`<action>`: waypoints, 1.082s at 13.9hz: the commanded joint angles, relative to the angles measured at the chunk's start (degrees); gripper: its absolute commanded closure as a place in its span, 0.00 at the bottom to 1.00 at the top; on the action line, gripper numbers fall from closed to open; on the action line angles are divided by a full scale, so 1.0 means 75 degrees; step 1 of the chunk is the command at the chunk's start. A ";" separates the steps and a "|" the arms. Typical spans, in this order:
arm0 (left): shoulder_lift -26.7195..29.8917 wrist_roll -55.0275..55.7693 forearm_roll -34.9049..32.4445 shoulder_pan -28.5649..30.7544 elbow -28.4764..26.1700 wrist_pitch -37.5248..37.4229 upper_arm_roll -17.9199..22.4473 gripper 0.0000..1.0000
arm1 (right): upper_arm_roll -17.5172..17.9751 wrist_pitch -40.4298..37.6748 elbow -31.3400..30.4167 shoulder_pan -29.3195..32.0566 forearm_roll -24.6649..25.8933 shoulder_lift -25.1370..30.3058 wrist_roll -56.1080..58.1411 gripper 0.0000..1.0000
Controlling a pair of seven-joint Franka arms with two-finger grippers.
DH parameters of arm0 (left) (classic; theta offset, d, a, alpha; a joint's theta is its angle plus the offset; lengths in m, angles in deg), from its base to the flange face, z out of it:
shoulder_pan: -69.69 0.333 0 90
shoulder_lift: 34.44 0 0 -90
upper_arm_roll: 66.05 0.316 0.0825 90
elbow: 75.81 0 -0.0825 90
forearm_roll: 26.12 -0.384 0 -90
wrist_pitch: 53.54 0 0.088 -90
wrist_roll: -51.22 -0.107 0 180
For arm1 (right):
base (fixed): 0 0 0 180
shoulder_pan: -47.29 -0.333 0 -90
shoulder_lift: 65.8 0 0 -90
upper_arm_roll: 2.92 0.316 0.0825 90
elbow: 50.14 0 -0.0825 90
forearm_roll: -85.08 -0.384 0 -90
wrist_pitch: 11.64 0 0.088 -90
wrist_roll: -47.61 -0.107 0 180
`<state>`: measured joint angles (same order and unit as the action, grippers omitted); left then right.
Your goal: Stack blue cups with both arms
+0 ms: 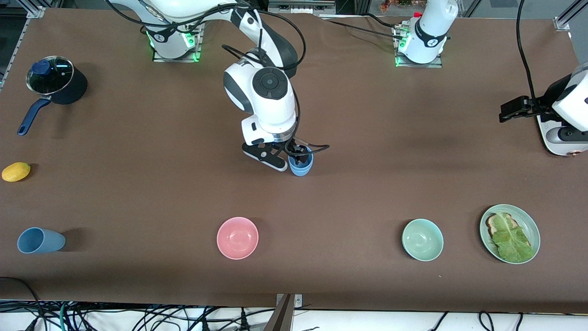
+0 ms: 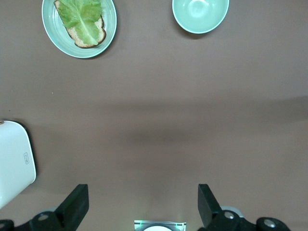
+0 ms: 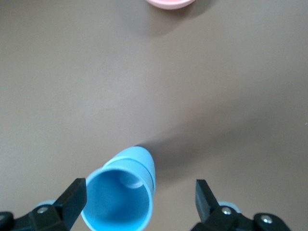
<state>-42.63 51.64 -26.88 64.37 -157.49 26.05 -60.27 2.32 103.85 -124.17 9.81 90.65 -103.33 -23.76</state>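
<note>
A light-blue cup stands upright at the table's middle. In the right wrist view a second rim line shows around it, like two cups nested. My right gripper is open and well above its rim. In the right wrist view the cup appears between the fingers of that gripper, close to one finger and apart from the other. Another blue cup lies on its side near the front camera at the right arm's end. My left gripper waits high over the left arm's end of the table, open and empty.
A pink bowl, a green bowl and a green plate with toast and lettuce lie along the side near the front camera. A navy pot and a lemon are at the right arm's end. A white device is at the left arm's end.
</note>
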 commanded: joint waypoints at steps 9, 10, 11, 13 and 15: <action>0.0002 -0.0196 0.0148 -0.0051 0.0109 -0.0053 0.0014 0.00 | 0.0039 -0.1900 -0.1174 0.1643 -0.0309 0.1848 0.3967 0.00; 0.0002 -0.0207 0.0148 -0.0051 0.0109 -0.0053 0.0014 0.00 | 0.0039 -0.1782 -0.1655 0.1936 -0.0310 0.2188 0.4518 0.00; 0.0014 -0.0207 0.0148 -0.0051 0.0109 -0.0053 0.0014 0.00 | 0.0039 -0.1770 -0.2066 0.2275 -0.0310 0.2540 0.4930 0.00; 0.0002 -0.0207 0.0148 -0.0051 0.0109 -0.0053 0.0014 0.00 | 0.0039 -0.1758 -0.2817 0.2966 -0.0298 0.3149 0.5935 0.00; 0.0014 -0.0207 0.0160 -0.0051 0.0109 -0.0053 0.0014 0.00 | 0.0039 -0.1513 -0.3520 0.3564 -0.0310 0.3806 0.6514 0.00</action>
<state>-42.62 51.40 -26.65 64.20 -157.44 26.07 -60.45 1.83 89.46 -141.42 32.55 89.42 -82.55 20.88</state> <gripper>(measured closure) 0.000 0.000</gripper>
